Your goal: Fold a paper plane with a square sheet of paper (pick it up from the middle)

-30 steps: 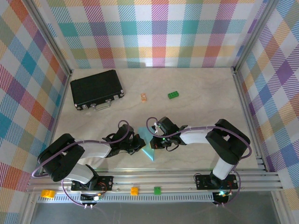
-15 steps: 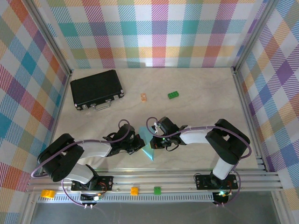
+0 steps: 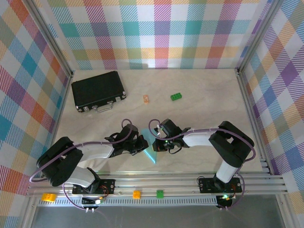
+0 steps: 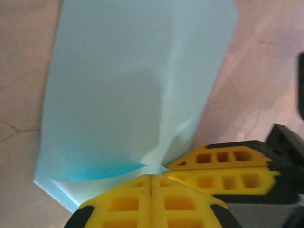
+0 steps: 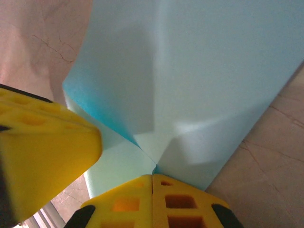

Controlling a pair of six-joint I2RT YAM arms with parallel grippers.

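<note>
paper [image 3: 151, 154] lengthwise near-far, tip seemingly nearward

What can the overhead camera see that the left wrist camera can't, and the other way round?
The overhead view adds the black case, the green brick and a small orange piece. The left wrist close-up adds the creases in the light blue paper and the yellow left fingers, shut and pinching its edge. Both share that paper and the marbled table.
</note>
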